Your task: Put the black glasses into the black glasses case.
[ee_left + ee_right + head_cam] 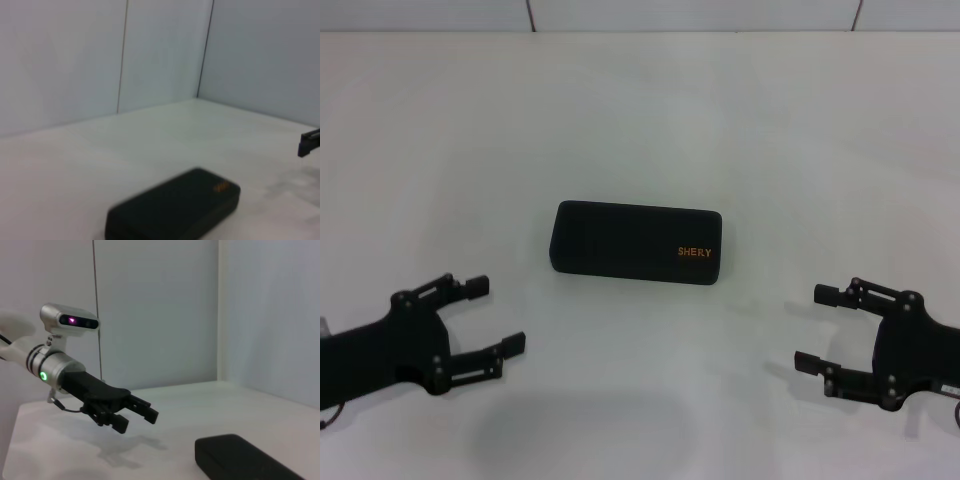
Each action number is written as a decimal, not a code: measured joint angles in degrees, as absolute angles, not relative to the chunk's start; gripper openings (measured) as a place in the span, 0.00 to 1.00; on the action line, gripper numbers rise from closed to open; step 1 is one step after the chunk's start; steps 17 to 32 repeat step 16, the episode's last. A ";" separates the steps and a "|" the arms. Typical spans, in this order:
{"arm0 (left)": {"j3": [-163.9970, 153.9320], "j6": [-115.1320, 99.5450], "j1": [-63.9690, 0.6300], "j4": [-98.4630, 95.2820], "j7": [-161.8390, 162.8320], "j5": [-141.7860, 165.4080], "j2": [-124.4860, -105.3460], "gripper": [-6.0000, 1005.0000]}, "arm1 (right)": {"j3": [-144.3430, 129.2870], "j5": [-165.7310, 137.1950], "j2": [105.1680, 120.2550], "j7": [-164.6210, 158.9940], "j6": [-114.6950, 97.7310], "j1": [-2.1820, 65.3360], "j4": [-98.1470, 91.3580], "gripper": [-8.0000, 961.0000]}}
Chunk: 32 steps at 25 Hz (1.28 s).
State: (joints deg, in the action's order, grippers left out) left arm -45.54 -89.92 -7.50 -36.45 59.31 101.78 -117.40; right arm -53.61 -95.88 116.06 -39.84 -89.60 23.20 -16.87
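One black glasses case (636,242) lies shut on one white table (640,110), with two grippers, one left (492,316) and one right (814,327).

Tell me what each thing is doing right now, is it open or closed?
black glasses case: closed, lying flat on the table, lid up with the orange lettering showing.
left gripper: fingers open, holding nothing, hovering to the left of the case.
right gripper: fingers open, holding nothing, hovering to the right of the case.
black glasses: not in sight in any view.
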 joint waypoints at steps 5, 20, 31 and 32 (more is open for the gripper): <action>-45.32 -89.71 -7.03 -35.50 58.01 102.90 -117.77 0.88 | -53.52 -95.30 116.14 -37.84 -88.58 23.25 -15.00 0.78; -45.31 -91.16 -7.18 -35.44 57.92 102.83 -117.98 0.88 | -53.52 -93.44 116.11 -37.74 -88.01 23.32 -14.95 0.78; -45.31 -91.16 -7.18 -35.44 57.92 102.83 -117.98 0.88 | -53.52 -93.44 116.11 -37.74 -88.01 23.32 -14.95 0.78; -45.31 -91.16 -7.18 -35.44 57.92 102.83 -117.98 0.88 | -53.52 -93.44 116.11 -37.74 -88.01 23.32 -14.95 0.78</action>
